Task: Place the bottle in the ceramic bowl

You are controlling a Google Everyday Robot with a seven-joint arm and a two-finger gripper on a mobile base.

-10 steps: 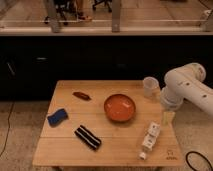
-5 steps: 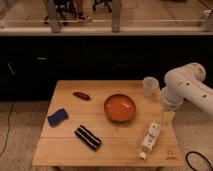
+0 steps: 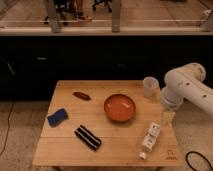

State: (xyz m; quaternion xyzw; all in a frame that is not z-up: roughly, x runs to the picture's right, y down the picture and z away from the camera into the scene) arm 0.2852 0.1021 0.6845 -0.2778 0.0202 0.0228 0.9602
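Nothing has visibly moved since the earlier frames: the white arm (image 3: 186,90) stays at the right edge of the desk (image 3: 70,152), and every item lies where it did. The tool (image 3: 167,118) hangs below the arm's bulky elbow, just over the desk's right edge, above and to the right of the bottle (image 3: 150,138). Whether it is released or clenched cannot be told from this view, but it carries nothing.

The bottle lies on its side near the front right corner of the desk, its cap pointing toward the front edge. It is apart from the bowl (image 3: 120,108), which sits empty near the middle. A whitish cup (image 3: 149,86) stands behind the bowl to the right, close to the arm. A blue sponge (image 3: 57,117), a dark striped bar (image 3: 87,137) and a small reddish-brown piece (image 3: 81,95) lie on the left half, out of the way.

The task appears to be at its start, in the approach to the bottle. The next move likely calls for bringing the tool down and forward over the bottle's body, turned across its long axis, then gripping it at the middle so it does not roll.
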